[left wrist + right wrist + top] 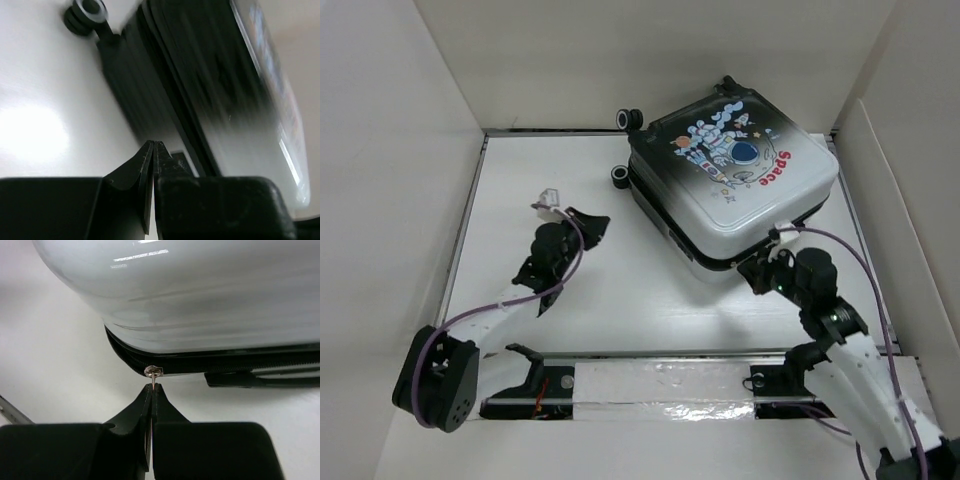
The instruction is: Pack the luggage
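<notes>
The luggage (735, 180) lies flat and closed at the back right of the table, astronaut and red "Space" print facing up, its wheels (620, 176) toward the back left. In the right wrist view its white shell (200, 295) fills the top, with the black zip line below. My right gripper (152, 386) is shut on the metal zipper pull (153, 373) at the suitcase's near corner; it also shows in the top view (760, 268). My left gripper (588, 228) is shut and empty, left of the suitcase; its wrist view (154, 145) shows the dark side (150, 90) and a wheel (89, 12).
White walls enclose the table on the left, back and right. A metal rail (660, 385) runs along the near edge between the arm bases. A black carry handle (260, 379) sits on the suitcase's near side, right of the zipper pull.
</notes>
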{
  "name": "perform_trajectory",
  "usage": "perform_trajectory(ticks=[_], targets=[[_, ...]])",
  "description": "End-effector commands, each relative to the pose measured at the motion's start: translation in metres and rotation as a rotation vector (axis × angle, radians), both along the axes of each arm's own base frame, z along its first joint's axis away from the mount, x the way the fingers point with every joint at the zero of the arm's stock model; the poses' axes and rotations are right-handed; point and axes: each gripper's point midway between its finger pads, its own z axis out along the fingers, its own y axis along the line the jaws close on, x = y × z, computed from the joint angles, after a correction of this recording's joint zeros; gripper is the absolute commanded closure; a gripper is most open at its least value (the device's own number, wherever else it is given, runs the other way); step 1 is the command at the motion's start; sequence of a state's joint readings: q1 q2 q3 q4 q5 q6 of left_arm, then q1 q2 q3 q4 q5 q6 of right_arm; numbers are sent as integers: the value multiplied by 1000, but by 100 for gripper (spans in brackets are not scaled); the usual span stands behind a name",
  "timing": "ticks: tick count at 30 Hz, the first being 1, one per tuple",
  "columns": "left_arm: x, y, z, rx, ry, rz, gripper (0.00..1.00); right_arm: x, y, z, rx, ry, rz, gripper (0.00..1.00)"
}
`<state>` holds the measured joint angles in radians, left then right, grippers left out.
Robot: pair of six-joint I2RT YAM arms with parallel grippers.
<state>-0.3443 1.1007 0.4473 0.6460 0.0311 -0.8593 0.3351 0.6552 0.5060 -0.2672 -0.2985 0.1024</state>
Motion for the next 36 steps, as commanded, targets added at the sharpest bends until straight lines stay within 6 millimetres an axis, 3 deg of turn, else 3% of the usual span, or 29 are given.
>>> perform_trajectory(ticks=[1,3,5,7,9,10,14,15,16,18,19,23,27,30,32,36], targets=[[-16,-41,-15,127,19,-85,100,-4,-17,34,161,-119,-152,100],[-27,-69,-17,144,9,-143,100,-18,-36,44,180,-161,-234,100],[-38,-96,-21,123,2,-247,100,-29,-39,55,197,-190,-227,100],[-54,-130,-25,141,0,-354,100,-37,-26,57,200,-168,-139,100],[-61,-155,-19,159,-25,-414,100,-45,-6,40,163,-77,-7,100],[-69,-171,-28,178,-15,-456,100,-47,-2,32,156,-59,18,100],[-74,-206,-28,157,-23,-532,100,-55,11,28,152,-57,76,100],[-72,-216,-19,151,-39,-542,100,-58,12,23,141,-33,78,100],[-69,-219,-28,172,-19,-543,100,-63,17,21,144,-22,99,100],[-72,-224,-28,171,-16,-554,100,-56,4,19,151,-2,-42,99],[-72,-223,-23,158,-30,-552,100,-57,2,20,161,-7,-63,83],[-75,-212,-17,192,-46,-536,100,-42,-26,22,209,-68,-276,55],[-80,-200,-31,231,-10,-544,100,-29,-33,13,178,-46,-350,49],[-78,-188,-36,229,4,-528,100,-16,-36,20,148,-93,-360,42],[-83,-188,-34,211,3,-567,100,-11,-32,17,97,-82,-320,36],[-80,-182,-34,219,1,-568,100,-3,-31,7,74,-49,-286,35]])
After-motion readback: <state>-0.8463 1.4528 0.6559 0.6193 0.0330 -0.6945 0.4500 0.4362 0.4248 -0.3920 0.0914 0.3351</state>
